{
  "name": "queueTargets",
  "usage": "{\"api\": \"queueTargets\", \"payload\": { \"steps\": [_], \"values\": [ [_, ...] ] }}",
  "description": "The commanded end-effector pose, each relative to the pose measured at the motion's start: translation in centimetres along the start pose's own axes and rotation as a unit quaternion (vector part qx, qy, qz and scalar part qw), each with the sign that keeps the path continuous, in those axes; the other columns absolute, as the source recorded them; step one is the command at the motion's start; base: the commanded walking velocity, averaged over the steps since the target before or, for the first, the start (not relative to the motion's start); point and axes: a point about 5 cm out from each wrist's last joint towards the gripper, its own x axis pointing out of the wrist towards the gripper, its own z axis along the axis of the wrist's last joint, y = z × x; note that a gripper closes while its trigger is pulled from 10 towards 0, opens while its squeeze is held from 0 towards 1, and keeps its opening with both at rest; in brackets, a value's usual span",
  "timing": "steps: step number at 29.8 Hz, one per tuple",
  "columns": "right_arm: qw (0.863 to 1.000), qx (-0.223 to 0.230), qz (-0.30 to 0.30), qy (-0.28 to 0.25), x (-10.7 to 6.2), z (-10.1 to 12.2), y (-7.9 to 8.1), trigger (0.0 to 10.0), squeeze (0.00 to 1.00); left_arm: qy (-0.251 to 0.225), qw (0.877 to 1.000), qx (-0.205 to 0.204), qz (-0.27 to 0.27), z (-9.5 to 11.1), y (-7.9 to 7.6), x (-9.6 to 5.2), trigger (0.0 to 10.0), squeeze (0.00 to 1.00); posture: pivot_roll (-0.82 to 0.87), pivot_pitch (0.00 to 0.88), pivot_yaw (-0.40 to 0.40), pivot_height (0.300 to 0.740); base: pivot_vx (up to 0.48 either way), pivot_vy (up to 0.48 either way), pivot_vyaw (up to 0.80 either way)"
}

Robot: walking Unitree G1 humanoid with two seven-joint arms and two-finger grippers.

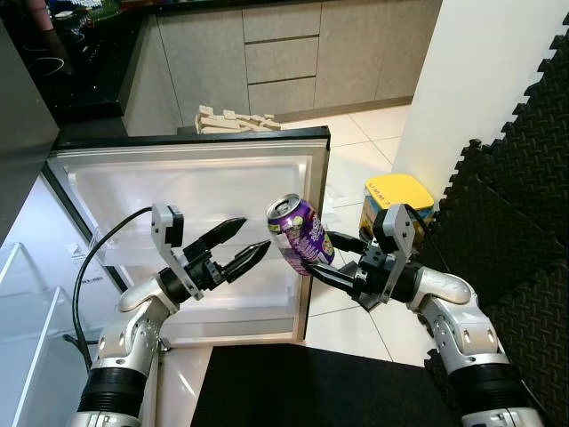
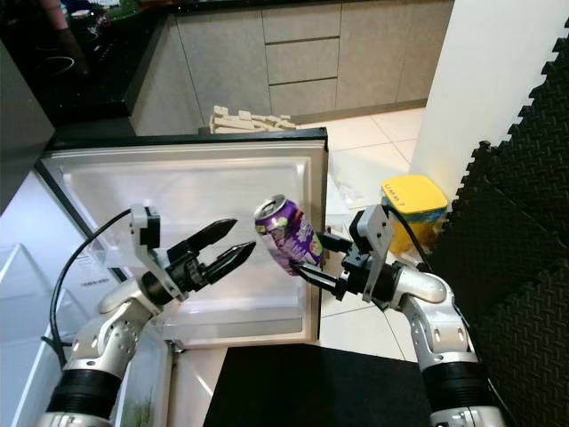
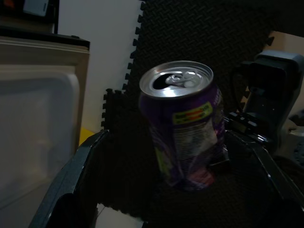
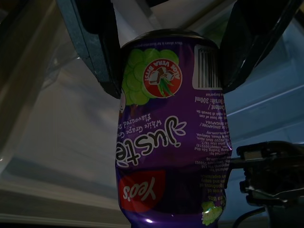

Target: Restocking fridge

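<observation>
Setting: kitchen with grey cabinet fronts (image 1: 280, 58) at the back, pale tiled floor (image 1: 356, 169), white wall at the robot's right.
Fridge door (image 1: 191, 191): swung wide open in front of the robot, white inner lining facing the camera, dark outer edge along the top.
Fridge interior (image 1: 27, 294): at the robot's left, clear shelves visible.
Can (image 1: 300, 234): purple grape drink can, held in the air in front of the door's inner face, tilted, silver top turned up and toward the robot's left; pull tab opening visible in the left wrist view.
Right gripper (image 1: 331, 259): fingers clamped on the can's lower half, one on either side of the body.
Left gripper (image 1: 242, 244): fingers apart, empty, tips pointing at the can and just beside it, not touching.
Floor items: yellow-lidded container (image 1: 397, 197) near the white wall; black foam mat (image 1: 302, 387) at the robot's feet; pale wooden blocks (image 1: 233, 120) beyond the door's top edge.
Right side: black interlocking foam panels (image 1: 520, 205) against the wall.
</observation>
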Motion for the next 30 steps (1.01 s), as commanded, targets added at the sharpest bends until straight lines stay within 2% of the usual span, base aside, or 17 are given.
{"api": "queueTargets", "payload": {
  "steps": [1,10,16,22,30],
  "values": [
    [1.000,-0.007,0.000,0.006,0.6,-0.2,0.1,10.0,0.00,-0.003,1.000,-0.005,-0.010,-0.1,-0.6,0.6,10.0,0.00,-0.05,0.011,0.039,0.740,0.000,0.000,0.00],
    [1.000,-0.014,-0.005,0.009,1.2,-0.5,0.2,10.0,0.00,-0.009,0.999,-0.022,-0.034,-0.3,-1.6,1.4,10.0,0.00,-0.05,0.011,0.040,0.740,0.000,0.000,0.00],
    [1.000,-0.014,0.007,0.000,1.7,-0.4,0.6,10.0,0.00,-0.010,0.999,-0.030,-0.023,-0.9,-1.9,2.1,10.0,0.00,-0.05,0.014,0.039,0.740,0.000,0.000,0.00],
    [1.000,-0.016,0.012,-0.012,2.1,0.0,0.7,10.0,0.00,0.010,1.000,-0.026,-0.014,-1.7,-2.1,2.3,10.0,0.00,-0.05,0.016,0.038,0.740,0.000,0.000,0.00],
    [1.000,-0.015,0.017,-0.014,2.1,0.0,0.8,10.0,0.00,0.009,1.000,-0.024,-0.001,-1.8,-1.9,2.3,10.0,0.00,-0.05,0.018,0.035,0.740,0.000,0.000,0.00]
  ]
}}
